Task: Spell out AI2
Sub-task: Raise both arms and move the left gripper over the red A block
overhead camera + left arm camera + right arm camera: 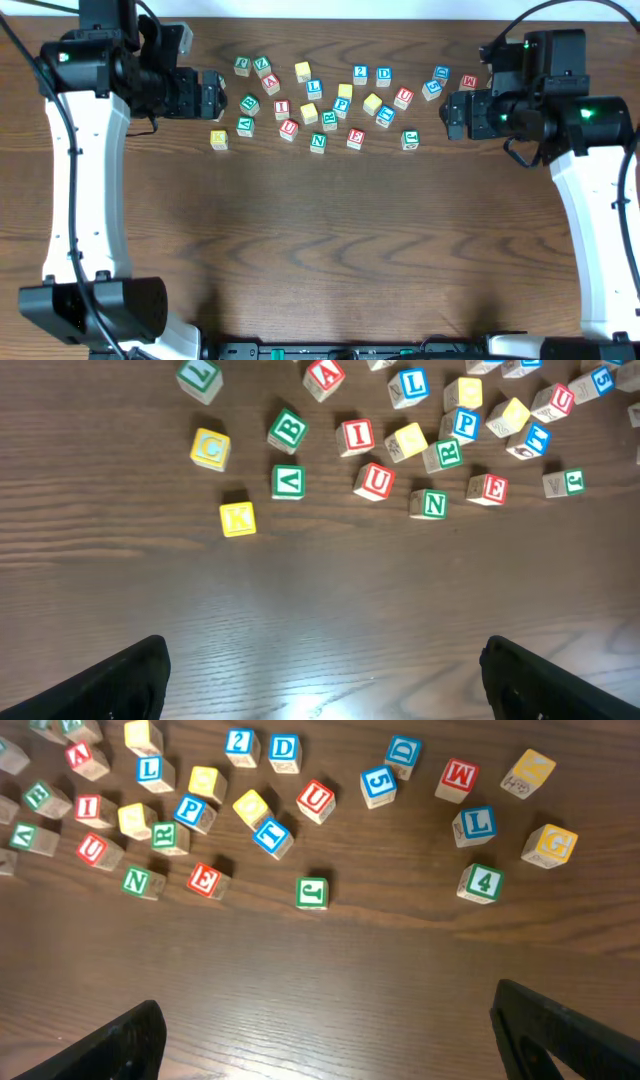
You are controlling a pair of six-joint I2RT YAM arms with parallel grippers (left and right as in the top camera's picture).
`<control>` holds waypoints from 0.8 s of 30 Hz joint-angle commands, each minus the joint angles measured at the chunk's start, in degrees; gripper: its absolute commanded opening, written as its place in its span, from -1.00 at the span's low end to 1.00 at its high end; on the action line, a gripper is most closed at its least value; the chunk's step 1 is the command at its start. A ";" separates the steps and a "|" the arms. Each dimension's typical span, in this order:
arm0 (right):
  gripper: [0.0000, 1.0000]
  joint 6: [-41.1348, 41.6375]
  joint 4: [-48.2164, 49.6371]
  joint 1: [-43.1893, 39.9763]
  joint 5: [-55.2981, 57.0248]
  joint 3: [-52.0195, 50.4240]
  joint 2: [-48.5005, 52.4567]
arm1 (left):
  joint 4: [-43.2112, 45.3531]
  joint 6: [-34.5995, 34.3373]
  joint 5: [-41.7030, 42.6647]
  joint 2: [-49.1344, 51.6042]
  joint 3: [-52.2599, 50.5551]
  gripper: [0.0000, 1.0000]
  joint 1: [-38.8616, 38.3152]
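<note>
Table (320,250): dark wood. All the cubes sit in a loose scatter across the upper band of the overhead frame. The lower half is bare wood with no row begun.

Left arm (85,200): runs up the left edge of the frame, with its head turned in toward the scatter. Right arm (590,220): mirrors it on the right edge.

Left gripper (222,97): at the left end of the scatter, jaws spread wide, nothing between them. The wrist view shows only bare wood between the two dark fingers. Right gripper (447,113): at the right end of the scatter, likewise wide open and empty.

A cube (270,84): red letter, upper left part of the scatter, lying askew.
I cube (282,108): red letter, just below and right of the A cube, apart from it, with a red U cube (288,128) just below.
2 cube (360,74): blue figure, upper middle of the frame, just beside a blue D cube (384,75), well apart from the other two.

Judgement: task not started. No cube is held and none is lined up. All three picks and placements into a left-to-right row are left to do.
</note>
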 commanded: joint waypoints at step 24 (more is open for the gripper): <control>0.99 0.09 -0.46 -0.02 -5.03 1.46 0.68 | 26.99 -29.49 -24.02 22.62 9.16 0.80 -13.64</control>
